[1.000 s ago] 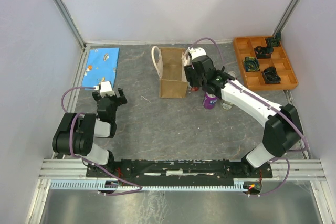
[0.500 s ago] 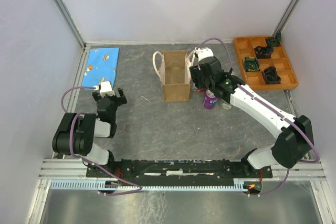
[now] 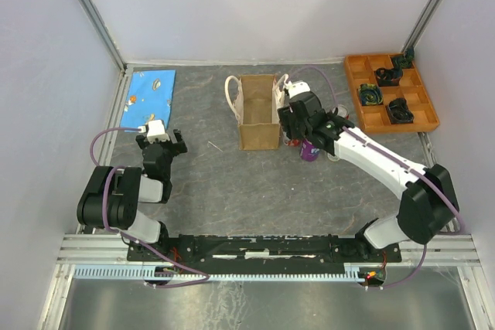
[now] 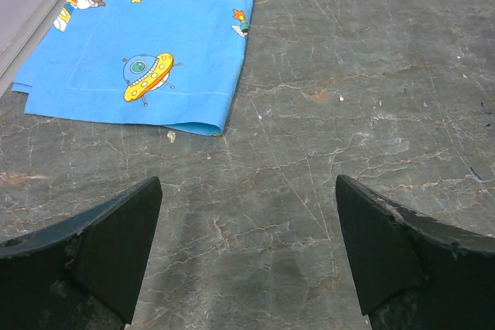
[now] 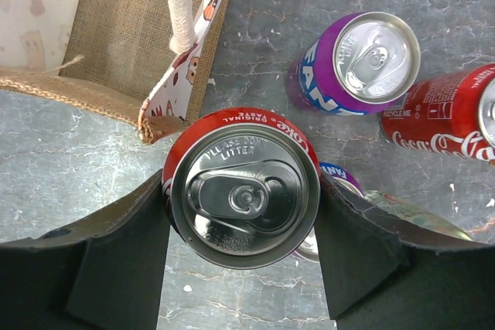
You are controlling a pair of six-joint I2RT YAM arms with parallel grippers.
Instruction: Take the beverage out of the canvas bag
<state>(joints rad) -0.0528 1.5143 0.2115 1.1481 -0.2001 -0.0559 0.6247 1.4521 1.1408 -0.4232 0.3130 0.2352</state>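
Observation:
The beverage, a red Coke can point(image 5: 244, 188), stands upright between the fingers of my right gripper point(image 5: 244, 192), which is shut on its sides. It is outside the canvas bag point(image 3: 257, 111), just past the bag's right wall point(image 5: 124, 28) and cream handle point(image 5: 182, 5). In the top view my right gripper point(image 3: 296, 130) hangs beside the bag's right side, and the wrist hides most of the can. My left gripper point(image 4: 247, 214) is open and holds nothing, low over bare table at the left point(image 3: 158, 147).
A purple Fanta can point(image 5: 357, 63) stands upright right of the held can, and a red Coke can point(image 5: 445, 125) stands beside it. Another purple can point(image 5: 340, 175) sits partly under the held one. An orange compartment tray point(image 3: 390, 92) is back right, a blue cloth point(image 3: 151, 90) back left.
The bag has shifted slightly nearer and to the right. My right gripper has shifted a little nearer and lower beside the bag with the can in it. The left arm has not moved.

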